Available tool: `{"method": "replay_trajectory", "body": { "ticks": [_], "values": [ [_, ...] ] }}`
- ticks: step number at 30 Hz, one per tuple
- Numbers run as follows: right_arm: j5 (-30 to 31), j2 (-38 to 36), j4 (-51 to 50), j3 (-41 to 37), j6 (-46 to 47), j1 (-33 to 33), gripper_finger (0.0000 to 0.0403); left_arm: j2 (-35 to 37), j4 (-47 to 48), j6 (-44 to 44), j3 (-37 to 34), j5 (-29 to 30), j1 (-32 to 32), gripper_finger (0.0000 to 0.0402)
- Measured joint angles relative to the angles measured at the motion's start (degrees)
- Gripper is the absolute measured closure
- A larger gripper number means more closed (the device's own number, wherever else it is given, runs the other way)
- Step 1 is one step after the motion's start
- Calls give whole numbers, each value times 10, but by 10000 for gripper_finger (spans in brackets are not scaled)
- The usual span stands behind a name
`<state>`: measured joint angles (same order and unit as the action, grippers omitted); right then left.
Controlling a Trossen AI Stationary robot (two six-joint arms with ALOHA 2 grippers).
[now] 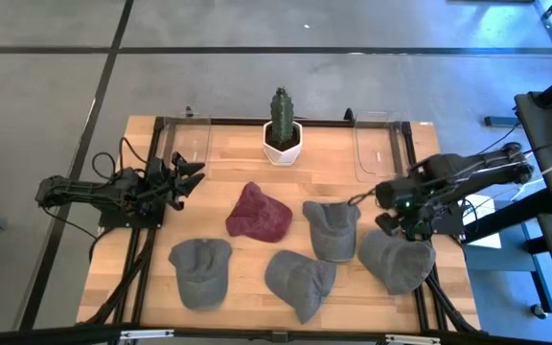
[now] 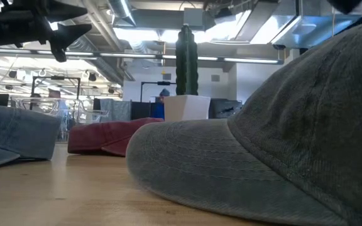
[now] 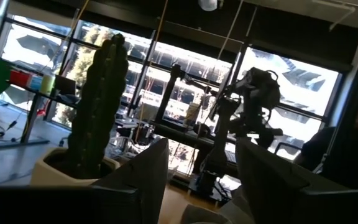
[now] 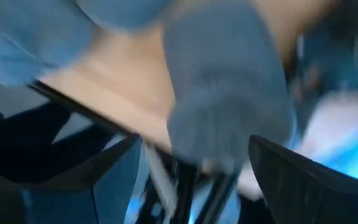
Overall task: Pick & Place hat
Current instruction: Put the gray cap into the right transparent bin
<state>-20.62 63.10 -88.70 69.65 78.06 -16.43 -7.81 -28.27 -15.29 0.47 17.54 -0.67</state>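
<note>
Several caps lie crown-up on the wooden table: a maroon one (image 1: 259, 213) and grey ones (image 1: 332, 228), (image 1: 199, 271), (image 1: 298, 281), (image 1: 396, 261). My right gripper (image 1: 391, 224) hovers open over the far edge of the rightmost grey cap (image 4: 229, 106), which shows blurred ahead of its spread fingers. I cannot see any touch there. My left gripper (image 1: 188, 176) waits open at the table's left side, raised above the wood (image 2: 61, 28) and pointing toward the cactus (image 3: 98, 106).
A cactus in a white pot (image 1: 282, 134) stands at the middle of the far edge, between two clear containers (image 1: 188, 144), (image 1: 374, 149). A black frame borders the table. Bare wood shows between the left gripper and the maroon cap.
</note>
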Motion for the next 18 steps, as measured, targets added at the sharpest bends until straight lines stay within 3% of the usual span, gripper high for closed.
{"method": "replay_trajectory", "body": {
  "ticks": [5, 18],
  "values": [
    [-45, 28, -3, 0, 153, -79, 104, 0, 0, 0, 0, 10, 0, 221],
    [-12, 35, 0, -7, 574, -318, 104, 0, 0, 0, 0, 10, 0, 222]
  ]
}}
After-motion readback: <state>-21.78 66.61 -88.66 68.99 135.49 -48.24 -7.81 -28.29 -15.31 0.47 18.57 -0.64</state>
